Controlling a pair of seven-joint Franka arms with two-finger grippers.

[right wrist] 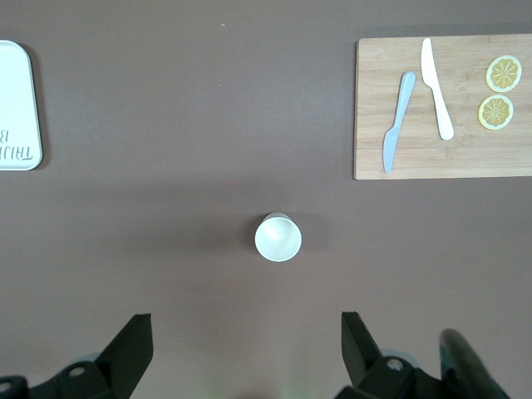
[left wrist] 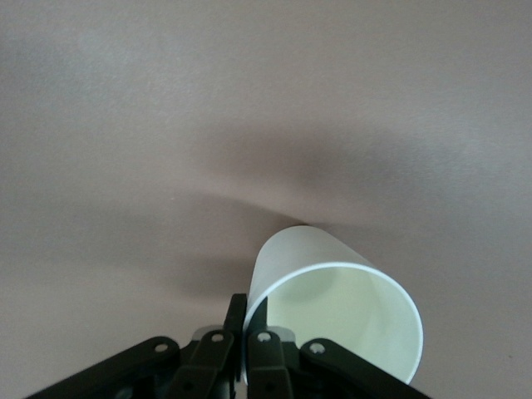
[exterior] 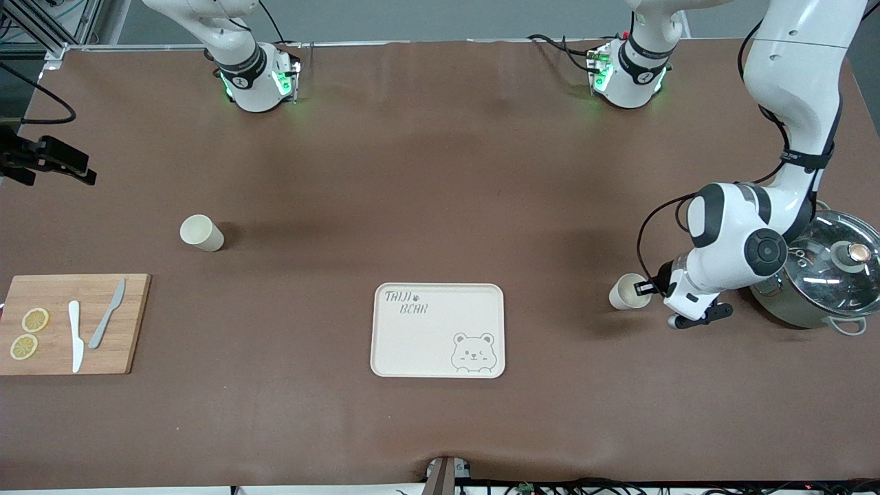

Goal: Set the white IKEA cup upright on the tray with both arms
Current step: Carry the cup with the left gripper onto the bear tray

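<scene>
A white cup stands upright low at the table, its mouth up. My left gripper is shut on its rim, one finger inside and one outside. The left wrist view shows that gripper pinching the cup's wall. A second white cup stands mouth up toward the right arm's end. My right gripper is open and empty, high over that cup, and at the left edge of the front view. The tray holds nothing.
A steel pot with a glass lid stands right beside the left arm's wrist. A wooden cutting board with two knives and lemon slices lies at the right arm's end. My right gripper juts in at that table edge.
</scene>
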